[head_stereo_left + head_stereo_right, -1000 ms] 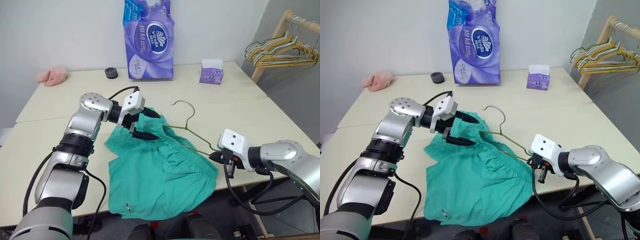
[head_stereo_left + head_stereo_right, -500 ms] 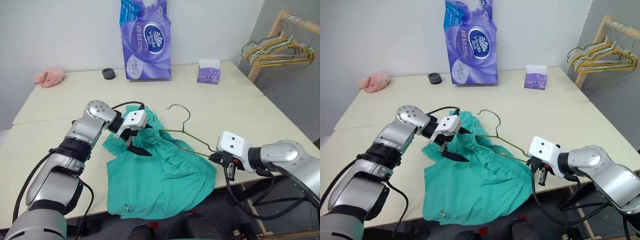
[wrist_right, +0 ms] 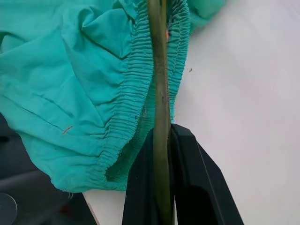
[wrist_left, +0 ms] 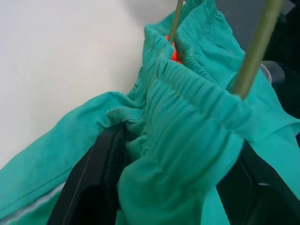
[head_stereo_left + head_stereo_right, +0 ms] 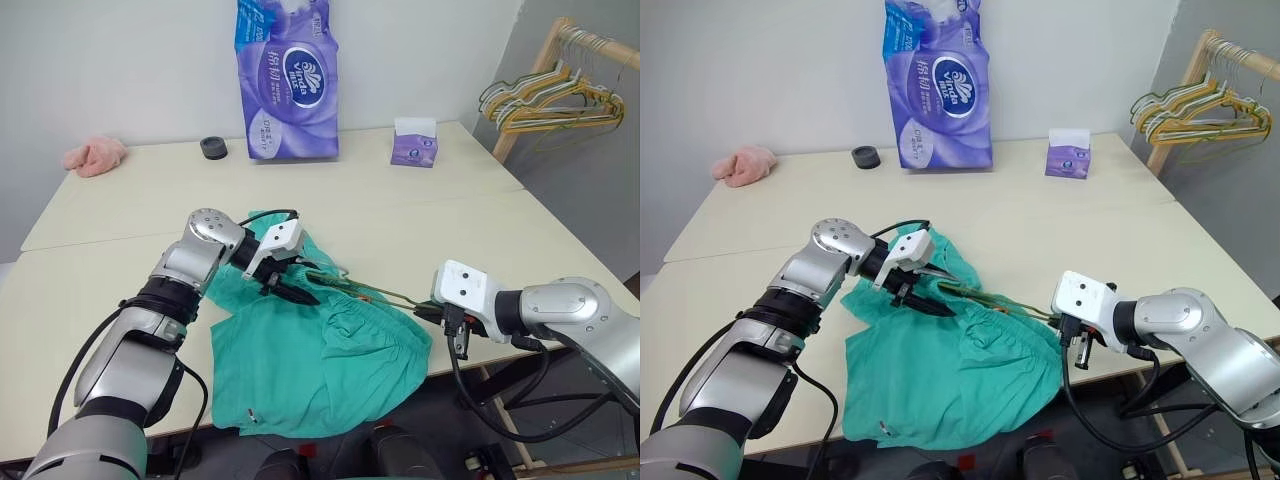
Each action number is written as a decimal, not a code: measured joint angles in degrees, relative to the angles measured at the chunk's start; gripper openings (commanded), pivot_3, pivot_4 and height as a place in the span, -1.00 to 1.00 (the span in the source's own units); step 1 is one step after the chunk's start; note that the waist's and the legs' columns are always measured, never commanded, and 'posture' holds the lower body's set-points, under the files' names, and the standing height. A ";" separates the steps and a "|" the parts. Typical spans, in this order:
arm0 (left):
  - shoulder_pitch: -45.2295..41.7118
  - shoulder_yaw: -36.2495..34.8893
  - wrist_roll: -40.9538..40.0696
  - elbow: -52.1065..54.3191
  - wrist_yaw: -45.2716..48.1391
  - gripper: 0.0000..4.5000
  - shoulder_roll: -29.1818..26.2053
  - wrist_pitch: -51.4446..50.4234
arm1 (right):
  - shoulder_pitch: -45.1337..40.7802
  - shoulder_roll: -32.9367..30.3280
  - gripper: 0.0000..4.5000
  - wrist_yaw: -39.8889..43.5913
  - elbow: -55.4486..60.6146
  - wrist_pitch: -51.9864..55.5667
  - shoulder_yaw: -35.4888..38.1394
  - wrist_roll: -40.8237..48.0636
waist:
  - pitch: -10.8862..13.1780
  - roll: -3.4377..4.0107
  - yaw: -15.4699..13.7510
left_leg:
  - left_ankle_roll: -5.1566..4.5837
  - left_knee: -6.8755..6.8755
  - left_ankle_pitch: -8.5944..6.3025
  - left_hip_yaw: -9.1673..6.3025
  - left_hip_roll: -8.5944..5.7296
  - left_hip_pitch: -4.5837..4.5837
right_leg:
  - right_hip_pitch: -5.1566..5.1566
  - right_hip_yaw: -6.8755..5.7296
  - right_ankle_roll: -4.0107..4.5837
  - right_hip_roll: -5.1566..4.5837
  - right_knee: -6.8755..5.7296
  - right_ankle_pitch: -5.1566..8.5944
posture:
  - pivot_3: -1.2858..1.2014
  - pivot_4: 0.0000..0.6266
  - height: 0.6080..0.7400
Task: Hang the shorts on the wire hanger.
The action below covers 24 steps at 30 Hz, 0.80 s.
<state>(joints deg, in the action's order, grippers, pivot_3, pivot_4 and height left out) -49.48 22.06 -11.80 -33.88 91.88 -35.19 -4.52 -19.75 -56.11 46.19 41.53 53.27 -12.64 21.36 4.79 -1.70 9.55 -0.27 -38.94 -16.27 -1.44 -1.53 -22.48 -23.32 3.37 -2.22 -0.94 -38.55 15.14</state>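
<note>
At the counter's (image 5: pixel 420 215) near edge, my right hand (image 5: pixel 428 313) is clenched on one end of the wire hanger (image 5: pixel 372 291), a thin, dull olive rod pinched between my two black fingers (image 3: pixel 197 187). The soft teal shorts (image 5: pixel 320 350) lie crumpled here, one part drooping over the edge, their gathered elastic waistband ribbed in fine pleats with the wire running along it. My left hand (image 5: pixel 292 285) has its black fingers (image 4: pixel 89 183) either side of a bunched fold of that waistband, grasping it. Toward the far edge stand a glossy purple tissue pack (image 5: pixel 287 80), a small black ring (image 5: pixel 212 148) and a boxy purple tissue carton (image 5: pixel 413 143). A fluffy pink cloth (image 5: pixel 95 157) sits at the far left corner.
</note>
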 measured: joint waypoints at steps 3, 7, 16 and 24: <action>0.08 0.11 -1.03 0.02 0.00 0.04 -0.82 -0.04 | 0.08 0.38 -1.00 0.02 -0.03 -1.20 0.00 -0.21 | 0.00 0.00 -0.01 | 0.00 0.00 0.00 0.00 0.00 0.00 | 0.00 0.00 0.00 0.00 0.00 0.00 | -0.15 -0.82 1.00; 0.77 0.89 -2.20 0.66 -0.01 0.04 -1.98 -0.05 | 0.74 0.89 -1.00 0.43 -0.12 -2.75 0.00 -0.47 | 0.00 0.00 -0.02 | 0.00 -0.01 0.00 0.00 0.00 0.00 | 0.00 0.01 0.00 0.00 -0.02 0.00 | -0.15 -0.82 1.00; 1.55 1.13 -3.80 2.31 -0.18 0.01 -2.79 -0.38 | 1.06 -2.56 -0.39 5.87 -0.94 -11.06 -0.73 -3.43 | 0.00 0.00 -0.16 | 0.00 -0.03 0.00 0.00 -0.02 0.00 | 0.00 0.00 0.00 -0.01 -0.03 0.00 | -0.15 -0.83 1.00; 1.94 -1.32 -3.70 2.54 -0.12 -0.03 -0.32 0.01 | 4.15 -6.78 0.80 8.45 -2.71 -14.12 4.78 -4.32 | -0.01 -0.01 -0.21 | 0.00 -0.04 0.00 0.01 -0.02 0.01 | 0.00 0.01 0.01 0.00 -0.05 0.00 | -0.16 -0.83 1.00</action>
<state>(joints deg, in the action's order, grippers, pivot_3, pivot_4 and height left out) -47.54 20.74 -15.50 -31.34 91.76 -35.51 -4.51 -15.60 -62.89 54.64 38.82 39.14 -7.87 17.03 4.79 -1.71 9.34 -0.27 -38.98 -16.27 -1.43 -1.55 -22.47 -23.32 3.38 -2.21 -0.94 -38.60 15.14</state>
